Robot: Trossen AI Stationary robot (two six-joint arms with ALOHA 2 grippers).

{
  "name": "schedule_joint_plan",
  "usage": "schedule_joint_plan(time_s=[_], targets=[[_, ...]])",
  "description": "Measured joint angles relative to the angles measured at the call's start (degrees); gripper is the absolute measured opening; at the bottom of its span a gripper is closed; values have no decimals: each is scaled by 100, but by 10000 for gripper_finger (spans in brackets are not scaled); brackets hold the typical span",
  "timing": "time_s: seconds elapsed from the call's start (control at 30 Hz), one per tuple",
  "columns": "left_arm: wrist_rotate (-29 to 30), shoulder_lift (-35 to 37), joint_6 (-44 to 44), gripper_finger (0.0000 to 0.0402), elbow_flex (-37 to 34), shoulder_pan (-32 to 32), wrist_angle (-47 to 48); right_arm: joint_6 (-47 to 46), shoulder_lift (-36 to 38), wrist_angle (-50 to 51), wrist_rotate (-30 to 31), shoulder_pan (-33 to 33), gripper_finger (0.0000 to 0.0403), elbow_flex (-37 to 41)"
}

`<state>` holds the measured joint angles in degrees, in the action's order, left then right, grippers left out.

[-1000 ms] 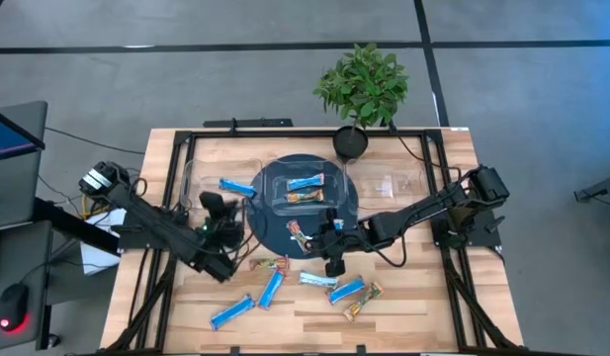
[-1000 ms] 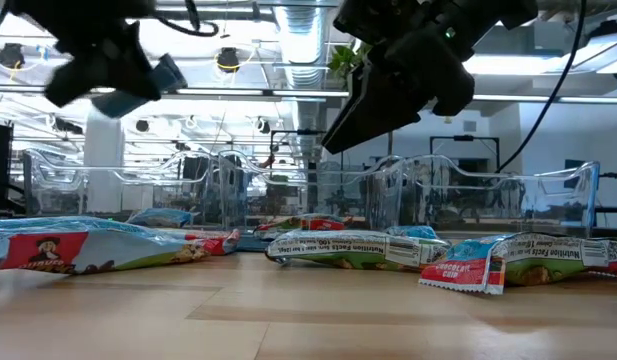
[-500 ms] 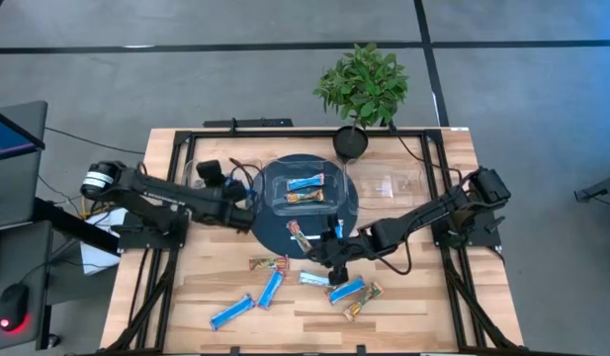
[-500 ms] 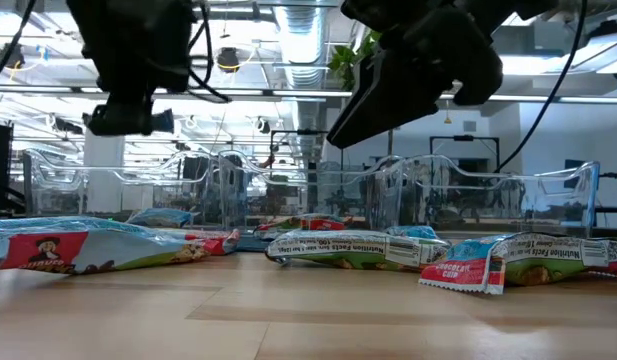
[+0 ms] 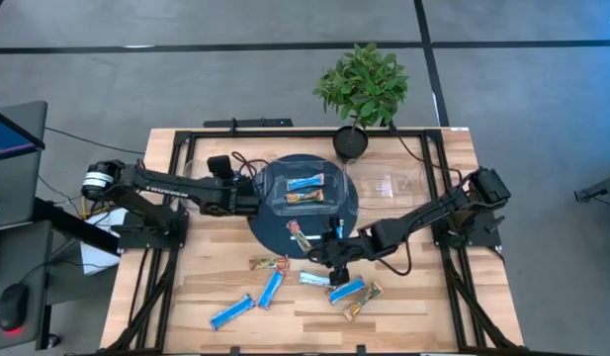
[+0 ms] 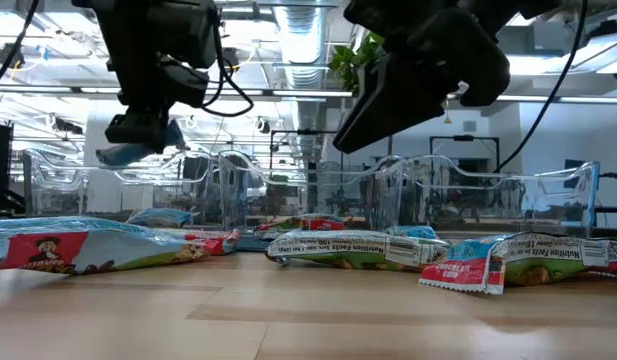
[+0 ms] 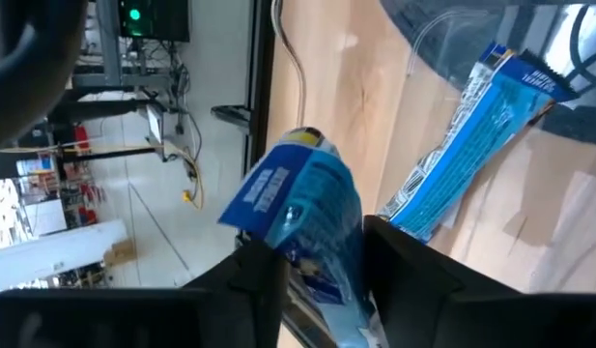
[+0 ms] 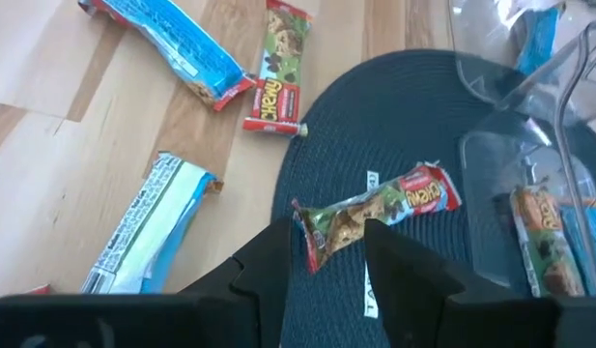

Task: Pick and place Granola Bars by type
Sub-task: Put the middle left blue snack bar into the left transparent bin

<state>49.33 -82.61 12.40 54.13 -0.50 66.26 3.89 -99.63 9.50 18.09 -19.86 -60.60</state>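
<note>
My left gripper [image 5: 253, 201] is opening around a blue granola bar [image 7: 302, 208] and hovers over the left clear tray [image 5: 208, 176], where another blue bar [image 7: 471, 135] lies flat. My right gripper [image 5: 329, 259] is open and raised above the near edge of the round dark mat [image 5: 275, 229]. Its fingers stand over a tan bar with red-green print [image 8: 375, 217] that lies flat on the mat, without touching it. The centre tray holds a blue bar [image 5: 305, 183] and a tan bar [image 5: 305, 198]. Several more bars lie on the wood nearer me. My left gripper is loosening its two fingers around the blue bar, and the bar runs along them. Its free end [image 7: 278, 174] sticks out past the fingertips. The bar is lifted clear above the tray [image 6: 138, 150].
Loose on the near table are two blue bars [image 5: 230, 311] [image 5: 270, 287], a tan one [image 5: 268, 263], a silver-green one [image 5: 317, 280], another blue one [image 5: 347, 292] and a tan one [image 5: 364, 302]. A clear tray [image 5: 393, 183] sits on the right and a potted plant [image 5: 362, 89] at the far edge.
My left gripper, carrying the blue bar, has swung from the near-left part of the table toward the far edge. It now reaches over the left clear tray, and the bar hangs lower than before. My right gripper has shifted slightly toward the near edge.
</note>
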Motion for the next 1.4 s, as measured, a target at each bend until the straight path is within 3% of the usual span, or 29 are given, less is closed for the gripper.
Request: schedule_joint_plan(time_s=[0.37, 0.6, 0.93, 1.2, 1.4], targets=[[-51, 1, -5, 146, 0, -191, -3, -95, 0, 43, 1, 11, 127, 0], [-1076, 2, -1217, 146, 0, -368, -262, -99, 0, 41, 1, 11, 127, 0], [-1154, 2, -2094, 146, 0, -687, -855, -99, 0, 63, 1, 11, 127, 0], [-1148, 208, -1719, 146, 0, -554, -323, -252, 0, 126, 1, 11, 127, 0], [-1296, 978, -1088, 146, 4, 151, -295, -890, 0, 353, 0, 43, 127, -2]])
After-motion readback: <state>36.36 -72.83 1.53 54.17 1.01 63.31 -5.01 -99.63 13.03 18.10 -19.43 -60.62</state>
